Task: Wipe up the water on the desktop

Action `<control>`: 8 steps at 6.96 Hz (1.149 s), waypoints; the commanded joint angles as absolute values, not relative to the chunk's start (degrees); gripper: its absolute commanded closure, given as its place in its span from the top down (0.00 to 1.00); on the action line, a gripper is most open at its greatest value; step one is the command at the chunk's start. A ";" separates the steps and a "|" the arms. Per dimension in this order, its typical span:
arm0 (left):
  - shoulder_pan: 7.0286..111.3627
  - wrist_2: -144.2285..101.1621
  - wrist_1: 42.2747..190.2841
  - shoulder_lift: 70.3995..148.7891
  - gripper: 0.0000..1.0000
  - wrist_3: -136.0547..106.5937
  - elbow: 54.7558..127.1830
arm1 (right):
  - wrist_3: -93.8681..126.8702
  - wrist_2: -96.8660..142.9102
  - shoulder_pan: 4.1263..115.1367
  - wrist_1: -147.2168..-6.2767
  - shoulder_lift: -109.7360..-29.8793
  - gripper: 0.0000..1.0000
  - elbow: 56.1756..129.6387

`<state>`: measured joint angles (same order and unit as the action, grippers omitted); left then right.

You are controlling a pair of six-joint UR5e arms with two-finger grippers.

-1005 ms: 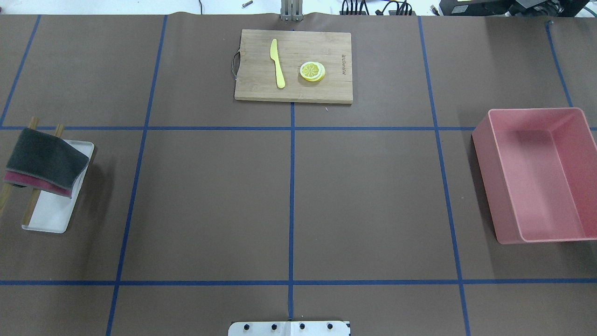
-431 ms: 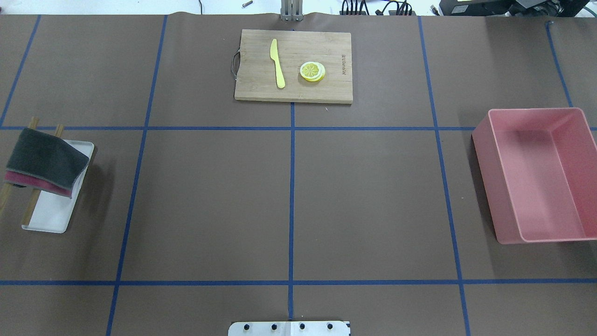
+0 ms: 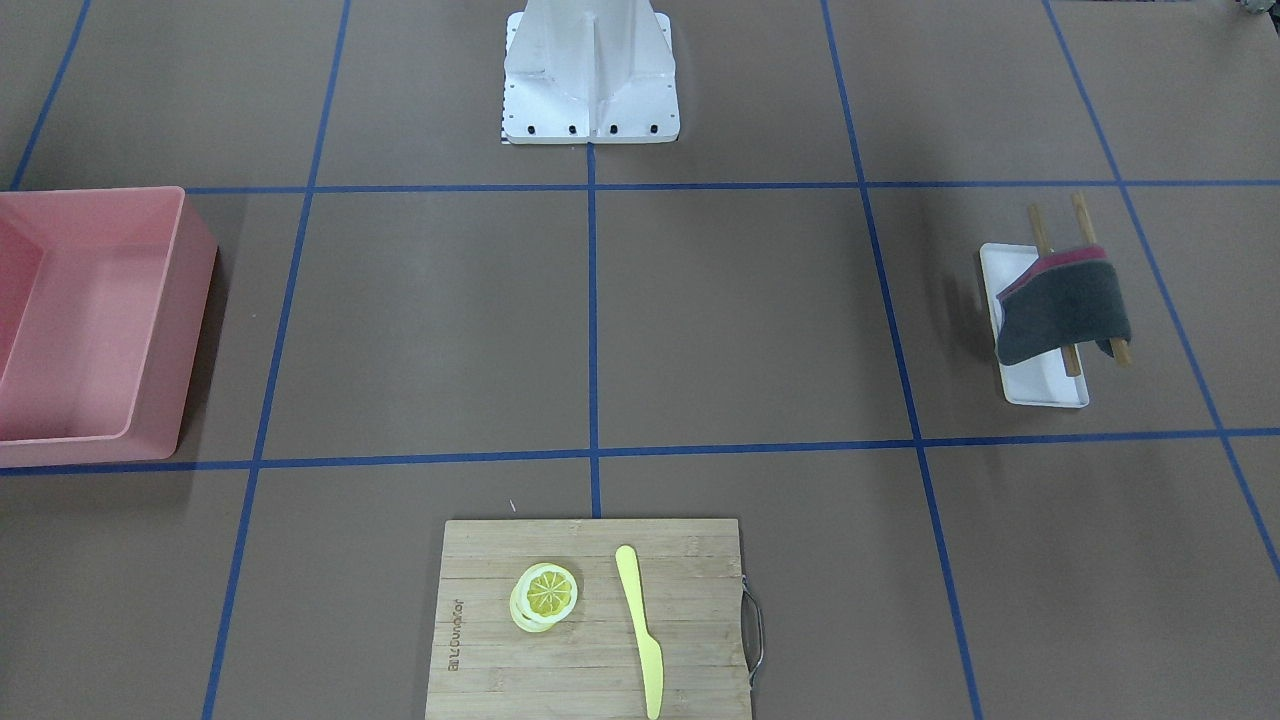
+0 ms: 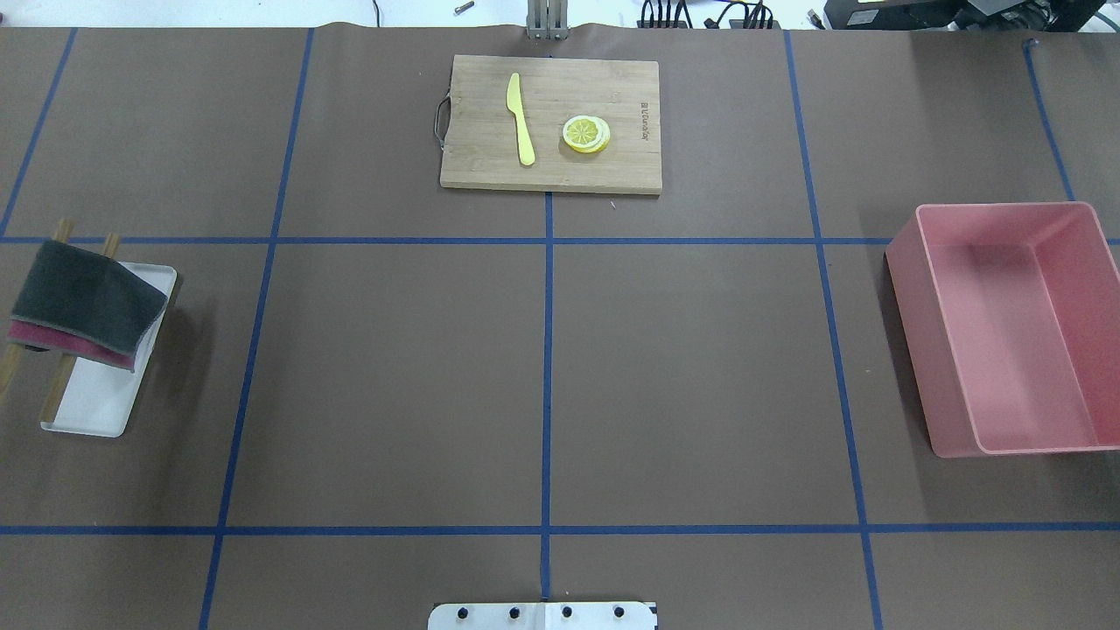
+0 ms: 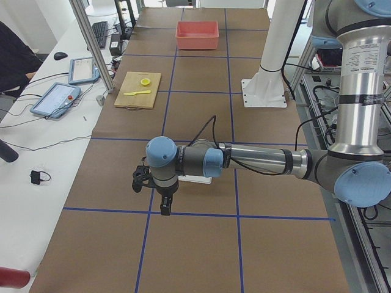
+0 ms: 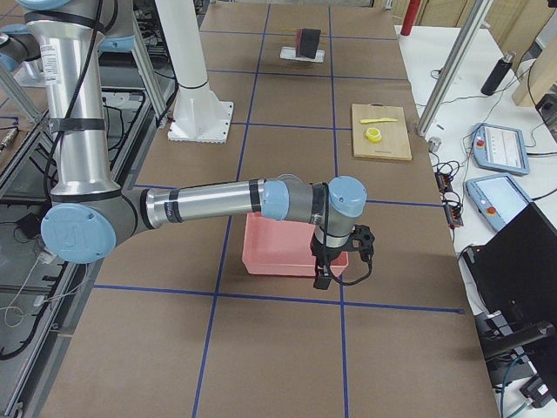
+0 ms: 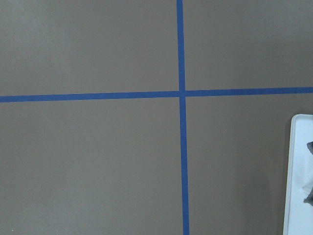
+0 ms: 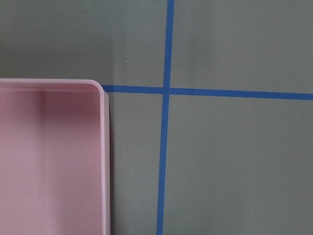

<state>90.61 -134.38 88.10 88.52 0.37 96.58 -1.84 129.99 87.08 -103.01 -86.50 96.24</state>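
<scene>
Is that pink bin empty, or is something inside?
Empty: the pink bin shows only its bare floor from overhead and from the front.

Brown desktop [image 4: 394,376] taped into a grid

The desktop is a wide, flat, matte brown sheet, level and even in tone, with only soft shadows on it. Thin blue tape lines [image 4: 547,394] run along and across it and cut it into big rectangles; one line runs straight down the middle, and two cross lines meet it at right angles. Its far edge ends in a slightly wavy line against a white surface. A tiny pale speck [image 4: 612,206] lies just right of the middle line, in the far half.
</scene>
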 commanded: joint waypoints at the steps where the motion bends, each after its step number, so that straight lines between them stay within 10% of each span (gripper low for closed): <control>1: 90.62 -134.12 89.11 91.56 0.98 0.35 96.85 | -1.67 131.64 87.71 -103.01 -85.17 1.00 96.94; 8: 86.85 -140.54 99.62 95.54 0.98 -22.72 99.32 | -1.76 132.36 87.45 -100.72 -84.55 1.00 99.49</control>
